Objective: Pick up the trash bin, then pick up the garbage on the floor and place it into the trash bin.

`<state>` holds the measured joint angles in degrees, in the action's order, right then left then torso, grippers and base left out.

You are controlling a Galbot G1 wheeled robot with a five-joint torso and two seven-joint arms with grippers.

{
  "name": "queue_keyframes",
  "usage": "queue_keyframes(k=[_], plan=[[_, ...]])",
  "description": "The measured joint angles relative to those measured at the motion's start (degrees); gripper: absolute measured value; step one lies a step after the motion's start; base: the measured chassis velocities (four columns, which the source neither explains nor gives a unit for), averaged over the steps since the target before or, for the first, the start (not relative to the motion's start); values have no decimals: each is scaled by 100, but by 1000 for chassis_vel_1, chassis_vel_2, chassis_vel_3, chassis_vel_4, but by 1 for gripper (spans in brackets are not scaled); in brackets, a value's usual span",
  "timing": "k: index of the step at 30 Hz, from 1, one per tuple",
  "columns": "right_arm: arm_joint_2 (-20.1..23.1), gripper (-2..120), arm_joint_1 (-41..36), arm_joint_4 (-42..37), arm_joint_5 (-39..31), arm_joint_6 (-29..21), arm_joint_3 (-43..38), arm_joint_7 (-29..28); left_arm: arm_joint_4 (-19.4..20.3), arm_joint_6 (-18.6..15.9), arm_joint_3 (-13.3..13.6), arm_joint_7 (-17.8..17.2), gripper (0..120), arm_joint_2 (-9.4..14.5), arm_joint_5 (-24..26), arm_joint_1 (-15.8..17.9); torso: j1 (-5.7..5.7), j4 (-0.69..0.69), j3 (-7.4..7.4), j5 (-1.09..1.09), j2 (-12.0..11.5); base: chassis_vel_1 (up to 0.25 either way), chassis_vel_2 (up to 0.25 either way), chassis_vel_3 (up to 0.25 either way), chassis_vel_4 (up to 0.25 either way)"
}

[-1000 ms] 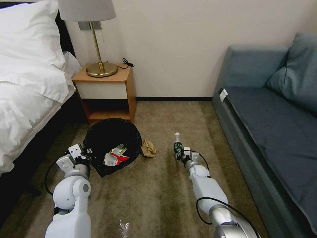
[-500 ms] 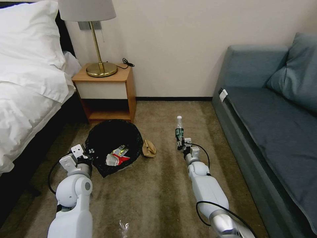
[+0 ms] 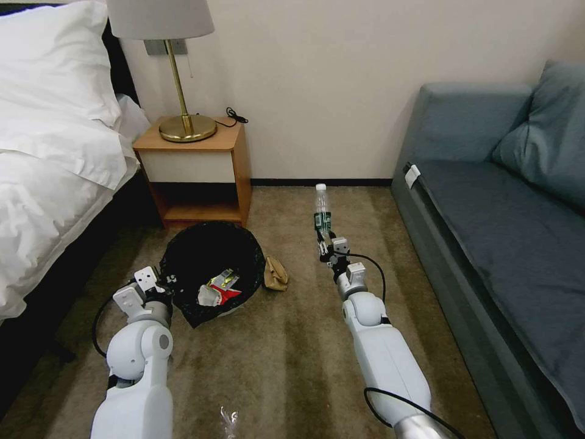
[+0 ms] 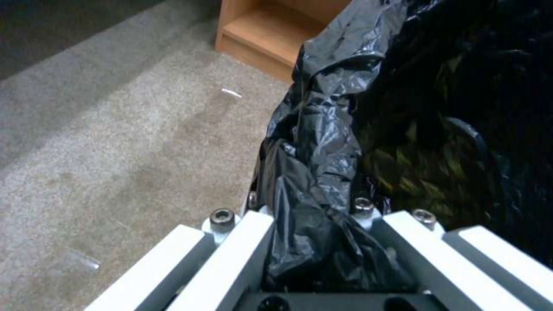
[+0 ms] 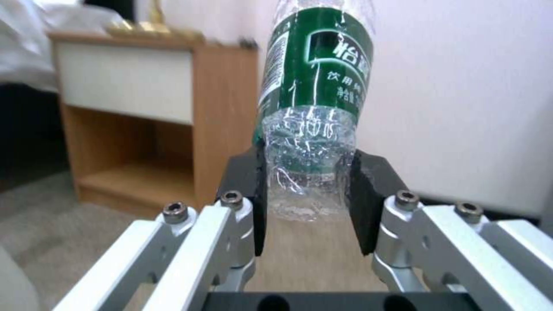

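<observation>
We've got the clear bottle (image 3: 322, 210) pinched upright near its base in our right gripper (image 5: 306, 190), lifted above the carpet (image 3: 292, 366), right of the trash bin (image 3: 210, 259). Our left gripper (image 3: 163, 288) is clamped on the bin's black liner (image 4: 322, 224). The tan paper wad (image 3: 275, 273) lies just right of the bin.

My right gripper (image 3: 323, 244) clamps the clear green-label bottle (image 3: 321, 211) upright above carpet. Black-lined trash bin (image 3: 210, 253) holds red-white carton (image 3: 217, 295); tan wad (image 3: 275, 273) lies just beside it.
</observation>
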<state>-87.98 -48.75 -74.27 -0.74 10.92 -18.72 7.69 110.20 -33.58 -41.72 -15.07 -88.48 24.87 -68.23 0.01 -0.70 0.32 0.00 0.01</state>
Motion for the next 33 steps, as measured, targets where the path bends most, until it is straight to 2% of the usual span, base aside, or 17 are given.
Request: queue_keyframes(k=[4, 6, 12, 33], plan=[[109, 26, -117, -401, 19, -37, 182, 7, -2, 1, 14, 3, 3, -7, -2, 6, 0, 0, 0, 0, 0, 0, 0, 0, 0], [255, 26, -261, -848, 5, -91, 454, 9, -8, 4, 19, 4, 3, -20, -10, 14, 0, 0, 0, 0, 0, 0, 0, 0, 0], [426, 26, -376, -1264, -49, -80, 820, 110, -23, 13, 29, 11, 3, -41, -36, 18, 0, 0, 0, 0, 0, 0, 0, 0, 0], [356, 26, -492, -1521, 140, 85, 1799, 202, -52, 19, 47, 24, 2, -99, -104, 85, 0, 0, 0, 0, 0, 0, 0, 0, 0]])
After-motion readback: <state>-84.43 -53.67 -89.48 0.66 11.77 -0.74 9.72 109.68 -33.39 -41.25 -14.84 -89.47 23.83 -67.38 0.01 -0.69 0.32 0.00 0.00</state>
